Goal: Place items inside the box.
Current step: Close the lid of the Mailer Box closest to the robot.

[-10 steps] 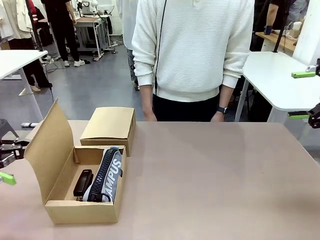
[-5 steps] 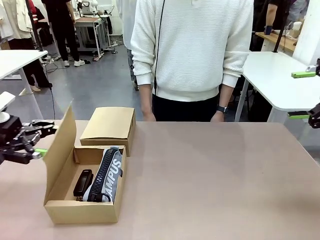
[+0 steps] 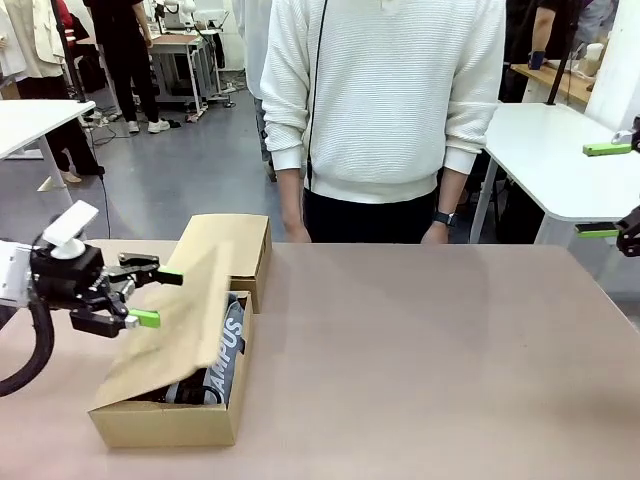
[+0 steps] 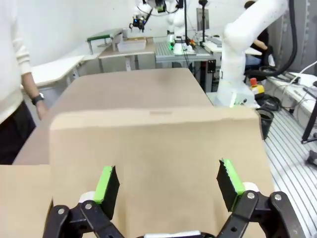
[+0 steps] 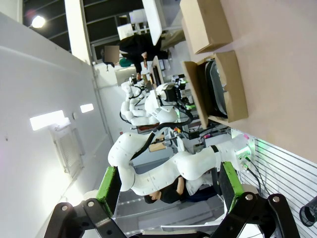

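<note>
The left arm is reaching in from the left side, its wrist turned sideways so the left gripper [image 3: 145, 297] is pointing across toward the middle, jaws standing wide apart with nothing between the green pads [image 4: 105, 184]. The right gripper [image 3: 610, 190] is hanging at the far right edge, fingers spread wide and gripping nothing, well away from the left one.

I count two cardboard boxes on my bench, the open box [image 3: 165, 420] and a closed box [image 3: 235, 245], one navy "CAMPUS" pouch [image 3: 222, 350], and one person [image 3: 385, 110] opposite.
</note>
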Robot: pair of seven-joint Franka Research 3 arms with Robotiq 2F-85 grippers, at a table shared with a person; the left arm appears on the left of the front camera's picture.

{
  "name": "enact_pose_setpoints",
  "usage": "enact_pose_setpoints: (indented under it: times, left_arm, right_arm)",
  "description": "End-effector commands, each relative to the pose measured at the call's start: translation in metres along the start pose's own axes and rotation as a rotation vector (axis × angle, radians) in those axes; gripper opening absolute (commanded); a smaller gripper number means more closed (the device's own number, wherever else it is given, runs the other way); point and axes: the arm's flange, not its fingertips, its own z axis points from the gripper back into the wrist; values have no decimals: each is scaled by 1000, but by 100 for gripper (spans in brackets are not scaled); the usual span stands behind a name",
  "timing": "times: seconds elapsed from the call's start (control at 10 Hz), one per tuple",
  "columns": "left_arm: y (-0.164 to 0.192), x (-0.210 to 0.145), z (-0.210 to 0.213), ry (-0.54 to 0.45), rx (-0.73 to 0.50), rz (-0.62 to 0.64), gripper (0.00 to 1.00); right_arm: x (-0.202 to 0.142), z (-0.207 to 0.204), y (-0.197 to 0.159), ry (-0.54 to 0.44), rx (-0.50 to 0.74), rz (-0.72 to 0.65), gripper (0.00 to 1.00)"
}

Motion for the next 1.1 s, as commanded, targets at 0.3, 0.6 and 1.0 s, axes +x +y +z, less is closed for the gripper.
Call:
enact_pose_setpoints:
  times: [0.3,0.6,1.0]
  left_arm:
    - [-54,-19,-43,124,-11,-31,100]
    - [-56,-29,-52,188,23,-88,100]
    - [-61,-37,-56,291,-4,-114,100]
  right_arm:
    - [-1,2,1,5,13,3,100]
    - [-1,2,1,5,13,3,100]
    - [-1,2,1,5,13,3,100]
